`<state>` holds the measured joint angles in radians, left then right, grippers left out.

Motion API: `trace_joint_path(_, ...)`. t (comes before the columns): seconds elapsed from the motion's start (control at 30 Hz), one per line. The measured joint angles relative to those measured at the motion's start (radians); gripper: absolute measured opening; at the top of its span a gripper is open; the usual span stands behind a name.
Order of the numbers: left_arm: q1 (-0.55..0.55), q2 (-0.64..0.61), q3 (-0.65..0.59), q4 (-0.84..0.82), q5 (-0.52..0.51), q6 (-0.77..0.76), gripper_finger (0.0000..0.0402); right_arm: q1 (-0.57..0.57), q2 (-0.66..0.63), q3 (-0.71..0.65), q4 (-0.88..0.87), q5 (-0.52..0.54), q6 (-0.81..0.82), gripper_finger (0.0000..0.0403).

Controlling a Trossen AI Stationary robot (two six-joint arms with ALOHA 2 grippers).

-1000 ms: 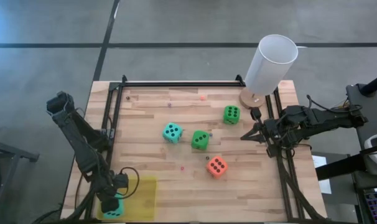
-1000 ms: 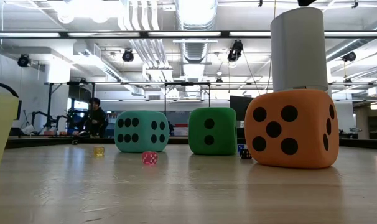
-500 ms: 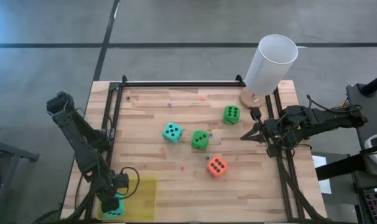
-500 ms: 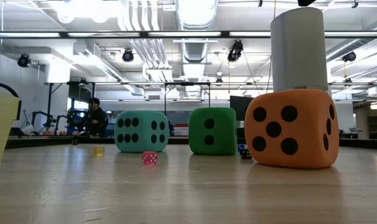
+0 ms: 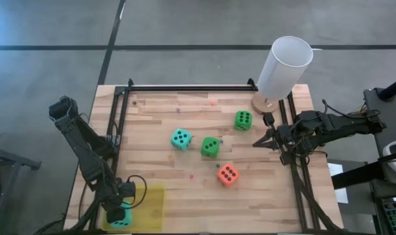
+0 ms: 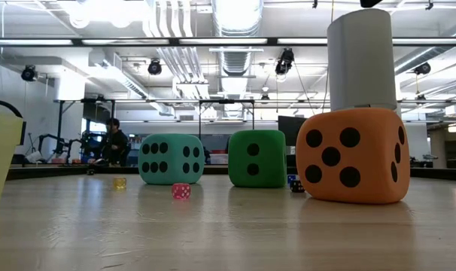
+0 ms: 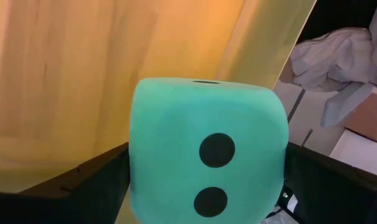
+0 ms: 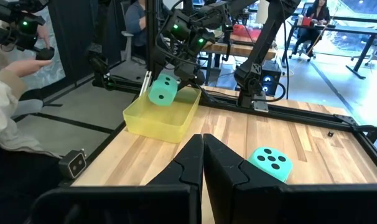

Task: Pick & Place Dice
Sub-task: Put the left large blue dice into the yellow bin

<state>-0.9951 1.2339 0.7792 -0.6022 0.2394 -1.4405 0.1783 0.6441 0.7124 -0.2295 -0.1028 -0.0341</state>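
Observation:
Four dice rest on the wooden table: a teal die [image 5: 180, 138], two green dice [image 5: 210, 146] [image 5: 243, 120] and an orange-red die [image 5: 227, 174]. A second teal die [image 5: 119, 215] sits in my left gripper [image 5: 118, 210], over the yellow tray [image 5: 149, 205] at the table's near left corner. In the right wrist view this die [image 8: 163, 90] hangs above the tray [image 8: 160, 118]. My right gripper [image 5: 257, 142] waits shut by the table's right edge, holding nothing. My left gripper pinches the teal die by two opposite sides [image 7: 139, 168], one finger [image 7: 95, 174] on each. The fingers slant downward onto it. The die is lifted clear over the yellow tray, with a two-pip face turned toward the wrist camera.
A tall white cylinder [image 5: 284, 65] stands on a round wooden base at the far right corner. Black frame rails [image 5: 185, 87] run along the table's far, left and right edges. Tiny dice [image 6: 180, 191] lie scattered on the wood. A person's sleeve [image 8: 8, 93] shows beyond the table's near side.

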Motion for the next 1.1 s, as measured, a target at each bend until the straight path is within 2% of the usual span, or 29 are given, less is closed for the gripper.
trace_joint_path(0.4, 0.000, 0.000, 0.000, -0.028, -0.003, -0.001, 0.0363, 0.000, 0.000, 0.000, 0.000, 0.000, 0.000, 0.0008)
trace_joint_path(0.63, 0.000, 0.000, 0.000, -0.054, -0.003, -0.002, 0.0395, 0.000, 0.000, 0.000, 0.000, 0.000, 0.000, 0.0008)
trace_joint_path(1.1, 0.000, 0.000, 0.000, -0.053, 0.016, 0.004, 0.0398, 0.000, 0.000, 0.000, 0.000, 0.000, 0.000, 0.0008)
